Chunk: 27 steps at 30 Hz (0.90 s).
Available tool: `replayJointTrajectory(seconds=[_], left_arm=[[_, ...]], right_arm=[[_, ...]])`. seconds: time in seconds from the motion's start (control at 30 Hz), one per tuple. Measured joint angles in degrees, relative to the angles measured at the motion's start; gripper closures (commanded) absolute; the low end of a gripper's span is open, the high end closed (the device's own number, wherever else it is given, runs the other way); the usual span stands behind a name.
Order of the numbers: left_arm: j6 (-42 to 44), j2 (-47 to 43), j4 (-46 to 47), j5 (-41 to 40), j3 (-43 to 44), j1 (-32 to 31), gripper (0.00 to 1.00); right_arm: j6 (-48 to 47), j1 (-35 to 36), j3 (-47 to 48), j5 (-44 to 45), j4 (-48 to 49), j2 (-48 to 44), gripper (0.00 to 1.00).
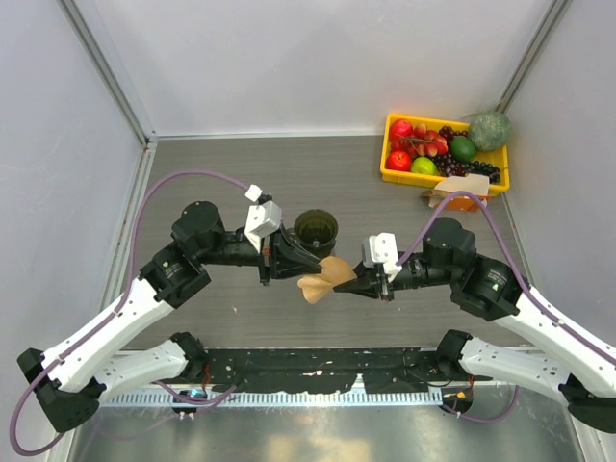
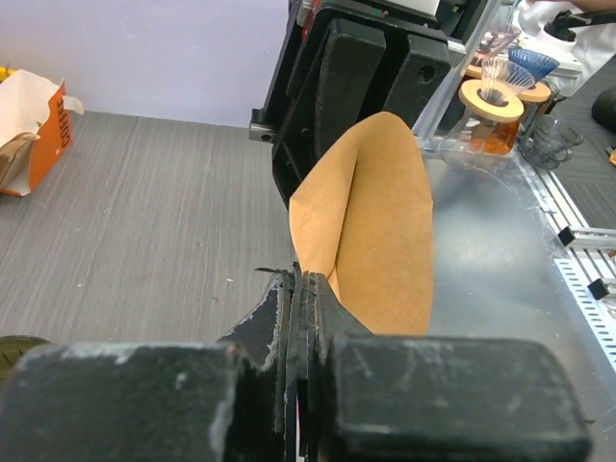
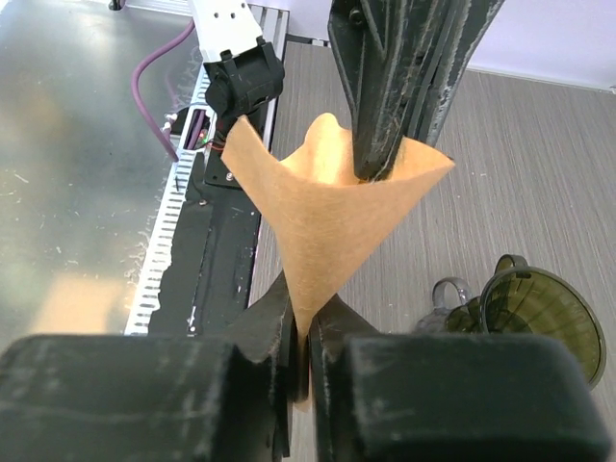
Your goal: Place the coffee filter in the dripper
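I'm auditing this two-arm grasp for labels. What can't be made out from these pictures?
Top view: the dripper, its inside too dark to read.
Left wrist view: most of the dripper, cut off by the left edge and the left gripper.
Right wrist view: the coffee filter, its tip buried between the fingers of the right gripper.

The open orange-and-white cardboard carton [image 2: 46, 130] at the scene's far right bears vertical white lettering that seems to read "COFFEE". No other text is legible.

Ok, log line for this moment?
coffee filter: held midair | left gripper: shut on it | right gripper: shut on it | dripper: empty
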Motion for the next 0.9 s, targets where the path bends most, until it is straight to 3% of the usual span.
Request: replayJointTrajectory(seconds=[0.03, 0.07, 0.13, 0.23, 0.37, 0.5, 0.6, 0.63, 0.7, 0.77, 0.83, 0.9], left_arm=[[0.1, 0.0, -0.1, 0.1, 0.0, -0.1, 1.0], [0.2, 0.0, -0.2, 0.2, -0.1, -0.1, 1.0], [0.4, 0.0, -0.5, 0.4, -0.1, -0.1, 1.0], [1.2, -0.1, -1.3, 0.3, -0.2, -0.1, 1.0], [1.8, -0.1, -2.2, 0.3, -0.2, -0.2, 1.0], [2.5, -0.1, -2.6, 0.3, -0.2, -0.2, 1.0], [2.6, -0.1, -2.7, 0.5, -0.2, -0.2, 1.0], [2.6, -0.1, -2.6, 0.5, -0.2, -0.2, 1.0], [2.6, -0.1, -2.7, 0.6, -0.2, -0.2, 0.65], [3.1, -0.1, -3.0, 0.5, -0.2, -0.2, 0.38], [3.6, -0.3, -3.5, 0.3, -0.3, -0.2, 0.22], [4.0, -0.7, -3.8, -0.3, -0.7, -0.2, 0.17]], right_arm=[[0.0, 0.0, 0.1, 0.0, -0.1, 0.0, 0.72], [0.0, 0.0, 0.3, 0.1, -0.1, 0.0, 0.55], [0.3, 0.0, 0.8, 0.4, -0.4, 0.0, 0.46], [0.2, 0.0, 2.1, 0.9, -0.5, 0.0, 0.45], [0.0, 0.0, 4.2, 1.4, -1.0, 0.1, 0.61], [-0.9, 0.0, 4.8, 1.8, -1.7, 0.1, 0.84], [-1.3, 0.0, 4.8, 2.0, -2.5, 0.4, 0.95], [-1.5, 0.0, 4.8, 2.2, -2.6, 0.5, 0.95], [-1.8, 0.0, 4.8, 2.3, -2.9, 0.7, 0.95], [-1.9, 0.0, 4.8, 2.5, -3.0, 0.8, 0.95], [-2.0, 0.0, 4.8, 2.8, -3.1, 0.8, 0.95], [-2.0, 0.0, 4.8, 2.8, -3.1, 0.8, 0.95]])
